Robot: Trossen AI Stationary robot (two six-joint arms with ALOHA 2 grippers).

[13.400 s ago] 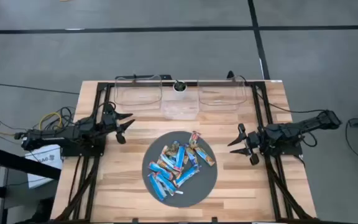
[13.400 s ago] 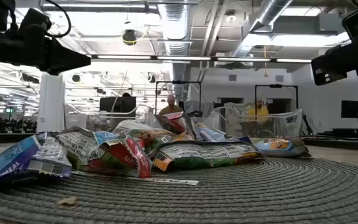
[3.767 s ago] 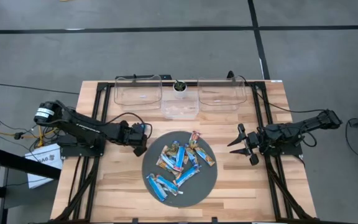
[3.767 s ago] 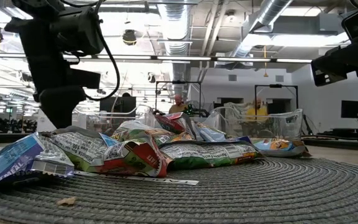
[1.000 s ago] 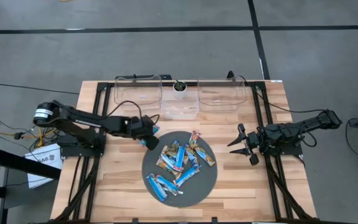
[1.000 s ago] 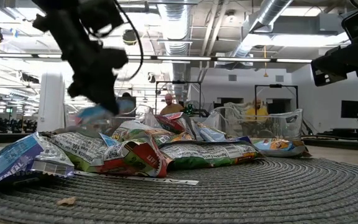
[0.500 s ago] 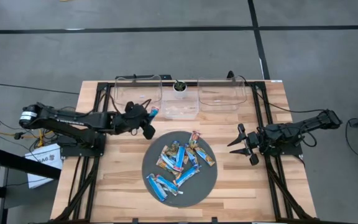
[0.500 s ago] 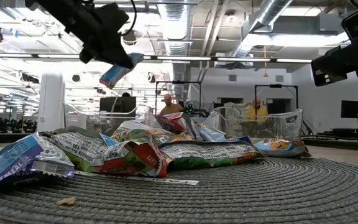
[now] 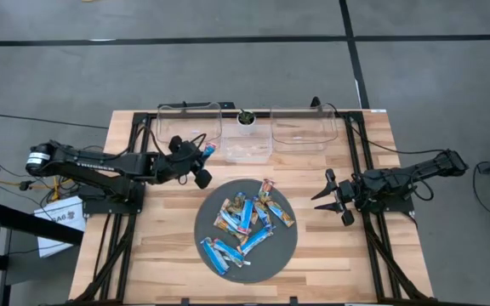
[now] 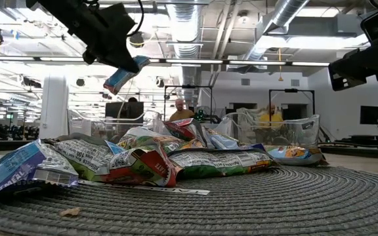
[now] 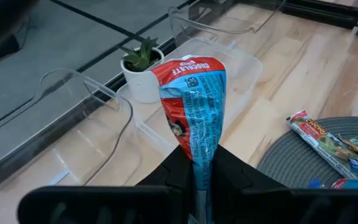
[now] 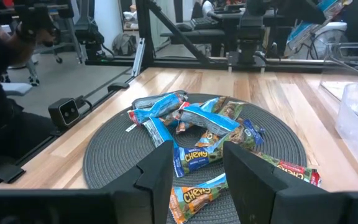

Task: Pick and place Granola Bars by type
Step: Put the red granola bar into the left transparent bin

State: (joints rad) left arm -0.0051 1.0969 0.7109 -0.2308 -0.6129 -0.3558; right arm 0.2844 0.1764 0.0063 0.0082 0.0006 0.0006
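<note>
Several granola bars [image 9: 245, 225], blue, blue-and-white and tan, lie heaped on a round grey mat [image 9: 270, 259] in the middle of the table; the heap also shows in the low view [image 10: 156, 154] and the right wrist view [image 12: 197, 134]. My left gripper [image 9: 204, 157] is shut on one blue-and-white bar with a red end [image 9: 208, 151], above the table by the left bin's near right corner. My right gripper [image 9: 330, 197] hangs open to the right of the mat, touching nothing. My left gripper [image 11: 196, 171] pinches the bar between its two fingers by one end [image 11: 199, 152]. The fingers come slanting from the table's left and above. The bar is lifted clear of the table, and its red free end [image 11: 188, 68] sticks out beyond the fingertips; in the low view the bar [image 10: 125, 73] hangs tilted below the gripper.
Three clear bins stand along the far edge: left [image 9: 190, 123], middle [image 9: 247, 146], right [image 9: 303, 126]. A small potted plant [image 9: 245, 117] stands behind the middle bin. Bare wood lies on both sides of the mat. People show in the room beyond.
My left gripper, shut on the bar, has risen from the mat's far left edge and moved toward the far edge, up to the left bin. The bar has been lifted well above the heap. In the last half second it has barely moved.
</note>
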